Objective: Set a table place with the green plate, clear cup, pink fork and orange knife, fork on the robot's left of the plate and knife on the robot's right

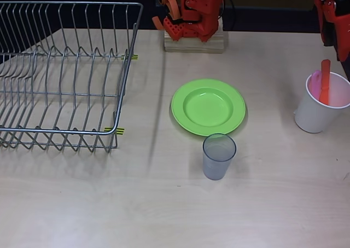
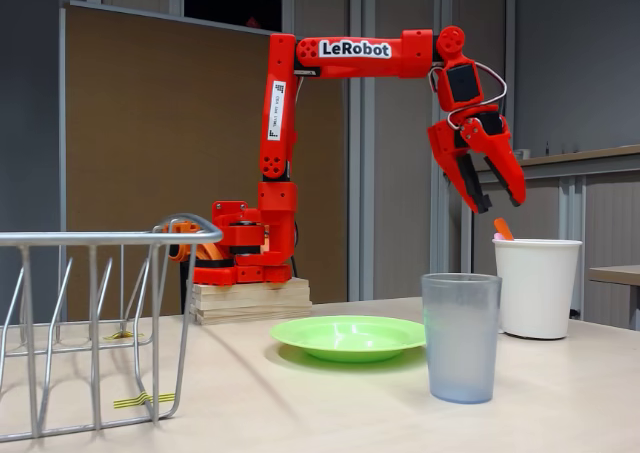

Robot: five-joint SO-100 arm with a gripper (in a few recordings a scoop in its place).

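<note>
The green plate [image 1: 208, 107] [image 2: 345, 335] lies empty at the table's middle. The clear cup [image 1: 219, 156] [image 2: 461, 338] stands upright just in front of it, close to the rim. At the right in the overhead view, a white cup [image 1: 314, 116] [image 2: 537, 288] holds the pink fork [image 1: 315, 79] and the orange knife [image 1: 325, 81] [image 2: 503, 229], both upright. My gripper [image 2: 498, 203] hangs open in the air just above the white cup's mouth, pointing down, with nothing between its fingers.
A wire dish rack [image 1: 60, 73] [image 2: 90, 313] takes up the left of the table. The arm's base sits on a wooden block [image 1: 194, 41] [image 2: 250, 301] at the far edge. Bare tabletop lies on both sides of the plate.
</note>
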